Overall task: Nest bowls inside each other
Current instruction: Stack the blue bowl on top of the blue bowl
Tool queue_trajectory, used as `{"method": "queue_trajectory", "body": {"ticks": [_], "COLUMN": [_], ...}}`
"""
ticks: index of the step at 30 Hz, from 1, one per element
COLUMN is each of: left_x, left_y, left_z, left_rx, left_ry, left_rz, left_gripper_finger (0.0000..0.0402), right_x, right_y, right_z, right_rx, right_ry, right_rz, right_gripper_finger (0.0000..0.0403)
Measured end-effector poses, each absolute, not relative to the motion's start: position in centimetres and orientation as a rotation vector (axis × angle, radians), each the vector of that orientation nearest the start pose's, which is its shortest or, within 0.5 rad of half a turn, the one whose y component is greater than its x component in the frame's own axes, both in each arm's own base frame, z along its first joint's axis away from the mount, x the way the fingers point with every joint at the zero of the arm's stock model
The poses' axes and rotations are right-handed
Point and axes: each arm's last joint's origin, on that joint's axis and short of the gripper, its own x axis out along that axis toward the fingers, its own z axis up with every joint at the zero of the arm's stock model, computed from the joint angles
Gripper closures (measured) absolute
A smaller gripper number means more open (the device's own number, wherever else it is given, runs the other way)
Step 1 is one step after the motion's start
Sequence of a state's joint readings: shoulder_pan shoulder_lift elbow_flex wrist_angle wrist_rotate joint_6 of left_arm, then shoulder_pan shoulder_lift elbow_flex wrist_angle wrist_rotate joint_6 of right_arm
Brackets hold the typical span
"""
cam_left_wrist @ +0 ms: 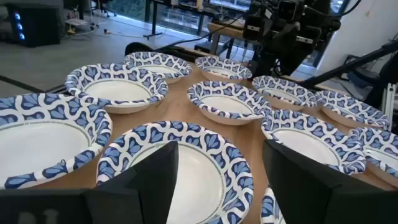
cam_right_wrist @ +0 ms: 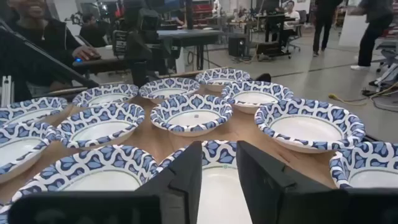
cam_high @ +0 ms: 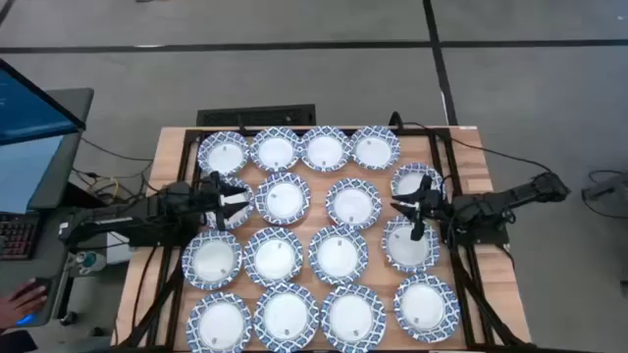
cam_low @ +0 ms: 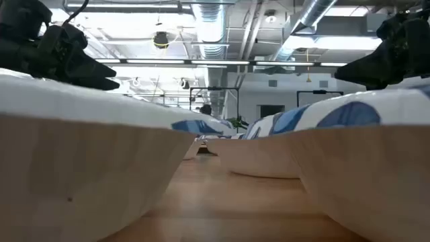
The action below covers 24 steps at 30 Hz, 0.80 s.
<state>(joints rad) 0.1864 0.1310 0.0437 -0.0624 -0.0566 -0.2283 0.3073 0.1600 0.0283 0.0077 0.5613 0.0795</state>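
Hovering over the bowls [cam_high: 340, 253], your left fingers [cam_left_wrist: 149, 174] and right fingers [cam_right_wrist: 186, 174] stand apart, ready to pinch a rim each.

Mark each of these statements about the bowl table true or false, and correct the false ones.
1. All the bowls lie singly on the table, none nested yet. True.
2. The left gripper holds a bowl lifted off the table. False: its fingers are open and empty above a bowl.
3. The right gripper is at the table's right side, over bowls. True.
4. The bowls have plain red rims. False: the rims are patterned blue and white.
5. Both arms are parked off the table. False: both reach over it.
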Motion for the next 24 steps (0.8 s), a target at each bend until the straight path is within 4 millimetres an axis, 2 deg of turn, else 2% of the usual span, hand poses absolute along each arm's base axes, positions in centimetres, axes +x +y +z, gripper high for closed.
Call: {"method": "queue_trajectory", "body": {"ticks": [15,17,21,24], "left_x": [10.1,10.1,10.2,10.1], "left_y": [2.3,2.3,2.3,2.4], "left_z": [16.6,16.9,17.4,17.6], "left_rx": [-0.271,-0.381,-0.657,-0.768], "left_ry": [0.057,0.010,-0.092,-0.130], "left_rz": [0.332,0.327,0.317,0.322], "left_gripper_finger": [0.0177,0.0177,0.0177,0.0177], "right_x": [10.2,10.2,10.1,10.0], "right_y": [1.6,1.6,1.4,1.3], "right_z": [16.5,16.9,18.4,19.1], "right_rx": [0.047,0.120,0.399,0.514], "right_ry": [0.063,0.013,-0.165,-0.249], "right_rz": [-0.268,-0.266,-0.271,-0.271], "right_gripper_finger": [0.0280,0.0280,0.0280,0.0280]}}
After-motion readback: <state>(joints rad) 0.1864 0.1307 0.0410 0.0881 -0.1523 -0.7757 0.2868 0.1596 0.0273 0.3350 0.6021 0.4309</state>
